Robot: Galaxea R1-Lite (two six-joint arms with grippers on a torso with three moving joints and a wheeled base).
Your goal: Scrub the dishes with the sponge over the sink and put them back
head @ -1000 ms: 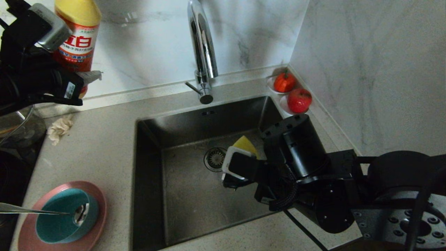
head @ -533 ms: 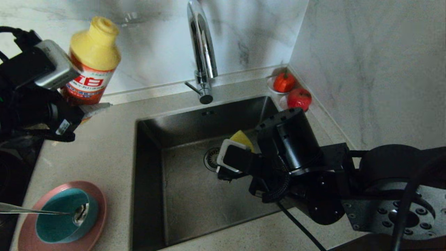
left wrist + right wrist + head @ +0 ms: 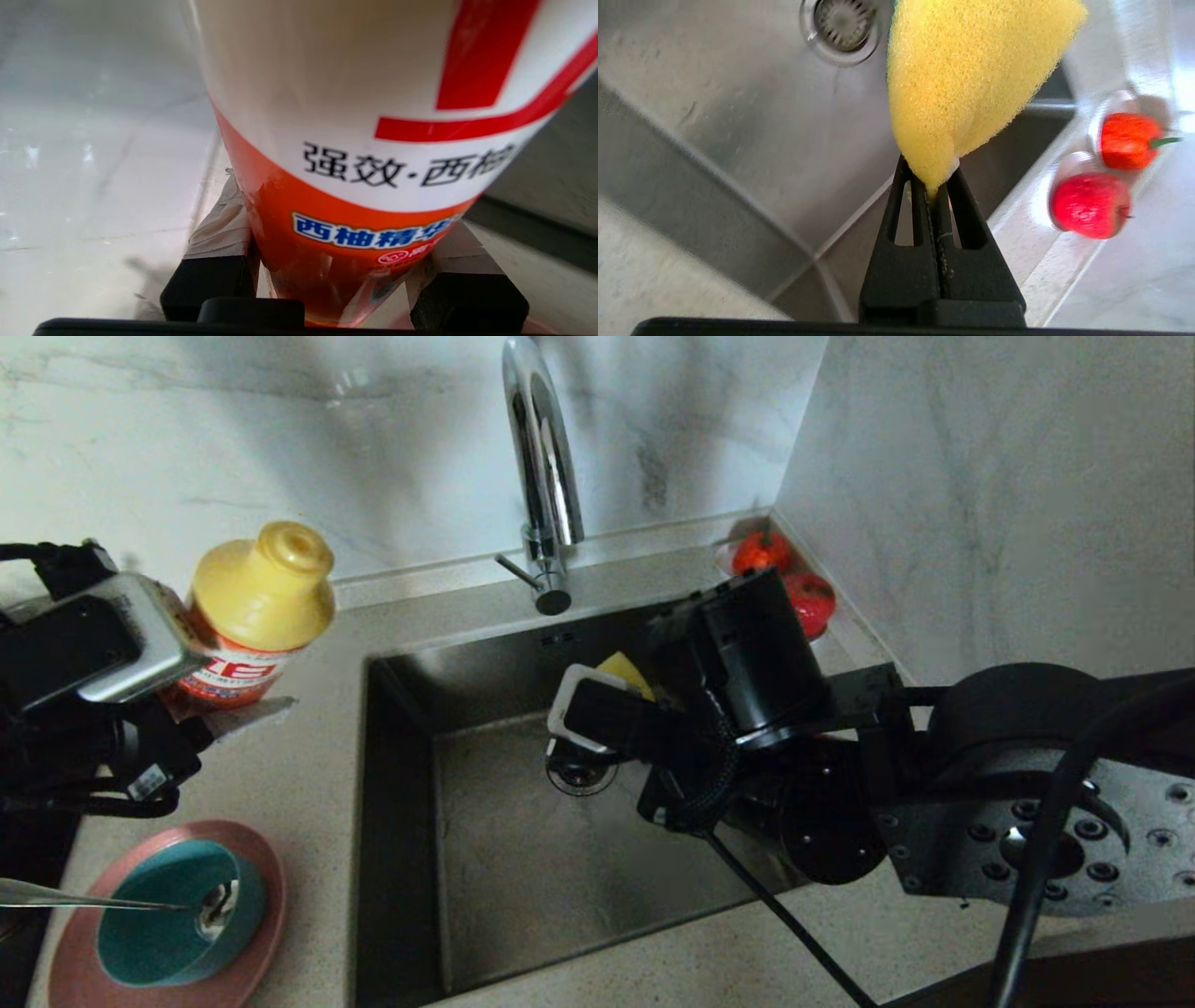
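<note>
So over that last second I brought the left gripper (image 3: 219, 705) down and in toward the sink (image 3: 401, 821), with the detergent bottle (image 3: 252, 616) clamped in it. The bottle went from up near the top edge of the head view to hanging over the counter just left of the basin, leaning over more. Meanwhile I lifted the right gripper (image 3: 930, 186), pinching the sponge (image 3: 966, 74), up and back, closer to the tap (image 3: 541, 476).

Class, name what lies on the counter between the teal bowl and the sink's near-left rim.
Only the pink plate's rim, then bare speckled counter, in the head view.
</note>
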